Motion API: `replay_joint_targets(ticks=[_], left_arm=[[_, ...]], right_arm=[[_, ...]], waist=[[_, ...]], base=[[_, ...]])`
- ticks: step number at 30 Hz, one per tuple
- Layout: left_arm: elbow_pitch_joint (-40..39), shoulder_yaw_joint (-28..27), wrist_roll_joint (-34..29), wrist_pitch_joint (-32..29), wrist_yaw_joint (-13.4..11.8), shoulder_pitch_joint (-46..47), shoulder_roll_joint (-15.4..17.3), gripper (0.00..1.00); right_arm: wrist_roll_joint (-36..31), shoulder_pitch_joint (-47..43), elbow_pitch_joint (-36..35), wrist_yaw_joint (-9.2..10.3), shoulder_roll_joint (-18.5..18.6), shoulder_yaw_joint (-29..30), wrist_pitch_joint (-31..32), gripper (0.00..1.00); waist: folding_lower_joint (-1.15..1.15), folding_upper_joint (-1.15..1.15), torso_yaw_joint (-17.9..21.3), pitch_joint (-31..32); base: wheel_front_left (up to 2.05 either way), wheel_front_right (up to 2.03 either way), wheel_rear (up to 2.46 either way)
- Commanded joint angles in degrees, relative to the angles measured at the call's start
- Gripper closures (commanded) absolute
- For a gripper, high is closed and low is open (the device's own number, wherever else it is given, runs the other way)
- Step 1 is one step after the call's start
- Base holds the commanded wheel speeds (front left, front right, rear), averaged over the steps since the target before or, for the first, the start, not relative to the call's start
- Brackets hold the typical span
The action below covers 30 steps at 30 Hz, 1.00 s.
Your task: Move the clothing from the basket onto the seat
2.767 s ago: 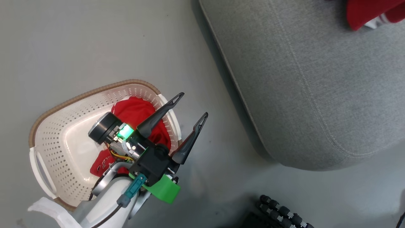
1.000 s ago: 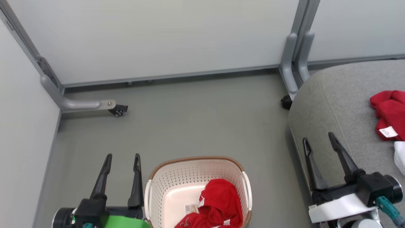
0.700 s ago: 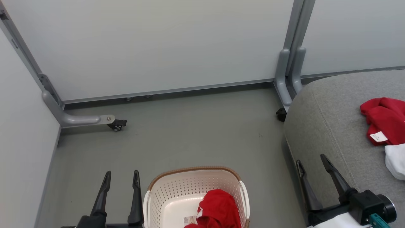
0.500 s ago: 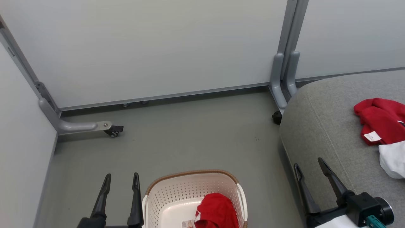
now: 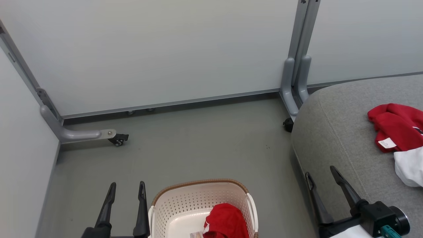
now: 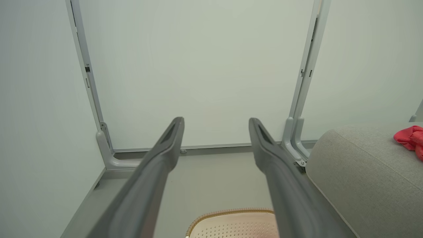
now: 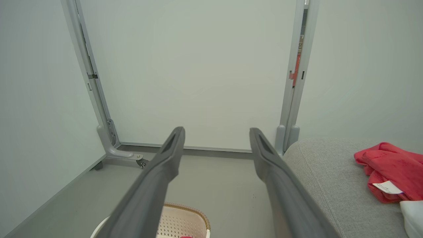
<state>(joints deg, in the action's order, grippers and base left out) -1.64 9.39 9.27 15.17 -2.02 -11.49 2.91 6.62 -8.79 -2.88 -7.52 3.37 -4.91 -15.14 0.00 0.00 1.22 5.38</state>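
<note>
The left hand (image 5: 127,183) hovers at the lower left over the grey floor (image 5: 205,142), just beside the left wall of the basket (image 5: 198,182). Its two long dark fingers are spread wide, with nothing between them. The right hand (image 5: 320,171) hangs at the lower right above the left edge of the seat (image 5: 337,132), its fingers likewise spread apart and empty. Both hands point toward the pale partition panels (image 5: 165,49).

The basket stands on the floor between the two hands. It is cream-white and perforated, with a brown woven-look rim and a white side handle (image 5: 251,208) on its right. Inside it, against the right wall, lies a crumpled red garment (image 5: 226,219), partly cut off by the bottom of the head view.

A second red garment (image 5: 396,122) lies bunched on the seat at the far right, well apart from the basket. A small white tag (image 5: 387,143) shows on its near edge. A white piece of cloth (image 5: 409,167) touches it on the near side and runs out of the picture; whether it belongs to the same garment I cannot tell.

The seat is light-grey fabric with a rounded corner and a stitched seam (image 5: 343,145) running along its top. Behind it, a grey post (image 5: 299,66) joins two of the panels. At the left, a grey foot with a small black caster (image 5: 118,141) rests on the floor.
</note>
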Motion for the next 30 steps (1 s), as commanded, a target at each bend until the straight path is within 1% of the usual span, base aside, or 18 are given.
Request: replay_joint_targets(ticks=[1,12,20,27,30], left_arm=[[0.1,0.0,-0.5,0.0,0.2,0.1,0.0,0.00],[0.3,-0.1,-0.5,0.0,-0.2,0.7,0.0,0.00],[0.7,0.3,0.1,0.0,-0.2,1.8,0.0,0.00],[1.5,1.3,0.6,0.0,0.4,3.6,0.0,0.00],[1.8,1.8,0.1,0.0,1.0,5.5,0.0,0.00]], right_arm=[[0.6,-0.4,0.0,0.06,0.2,0.3,0.0,0.00],[0.8,0.4,0.0,0.06,0.7,0.2,0.0,0.00],[0.6,0.9,0.0,0.06,0.8,-0.2,0.0,0.00],[0.3,2.3,-0.5,0.06,1.2,-0.3,0.0,0.00],[0.1,4.0,-1.3,0.06,1.2,0.0,0.0,0.00]], waist=[[0.00,0.00,0.1,0.0],[0.00,0.00,0.6,-0.9],[0.00,0.00,1.0,-2.8],[0.00,0.00,1.6,-7.0],[0.00,0.00,1.9,-11.0]], base=[[0.00,0.00,0.00],[0.00,0.00,0.00],[0.00,0.00,0.00],[0.00,0.00,0.00],[0.00,0.00,0.00]])
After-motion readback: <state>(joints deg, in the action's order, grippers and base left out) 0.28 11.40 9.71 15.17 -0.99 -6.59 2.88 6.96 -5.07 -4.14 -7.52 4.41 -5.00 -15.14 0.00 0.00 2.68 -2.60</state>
